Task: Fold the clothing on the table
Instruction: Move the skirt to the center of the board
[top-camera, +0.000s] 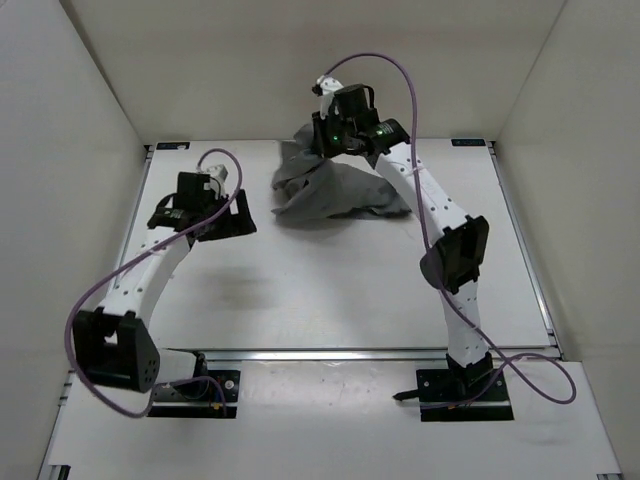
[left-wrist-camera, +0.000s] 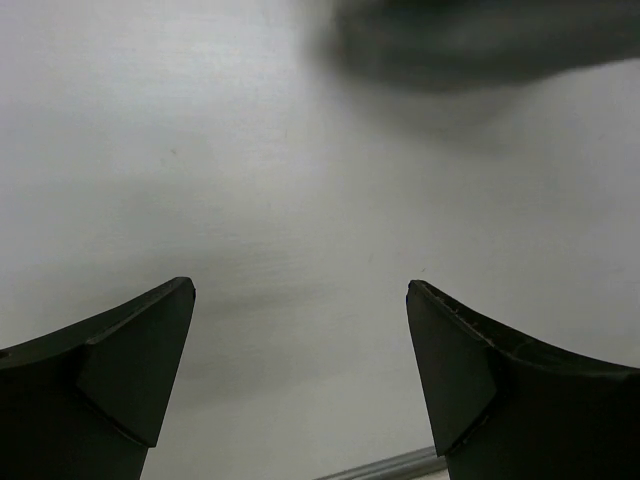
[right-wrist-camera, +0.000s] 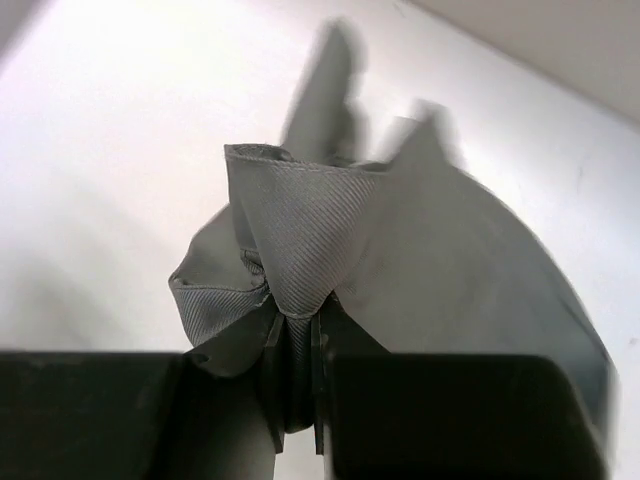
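Observation:
The grey clothing (top-camera: 330, 190) lies bunched at the far middle of the white table (top-camera: 330, 290). My right gripper (top-camera: 322, 140) is at its far top edge, shut on a pinched fold of the clothing (right-wrist-camera: 300, 250), which rises between the jaws in the right wrist view; the gripper (right-wrist-camera: 298, 350) shows its jaws pressed on the cloth. My left gripper (top-camera: 232, 222) hovers over bare table left of the clothing, open, nothing between its fingers (left-wrist-camera: 140, 350). In the left wrist view the clothing (left-wrist-camera: 480, 40) is a dark blur at the top.
White walls (top-camera: 90, 100) close in the table on the left, back and right. A silver rail (top-camera: 370, 353) runs along the front edge by the arm bases. The right arm's elbow (top-camera: 455, 255) stands over the right half of the table.

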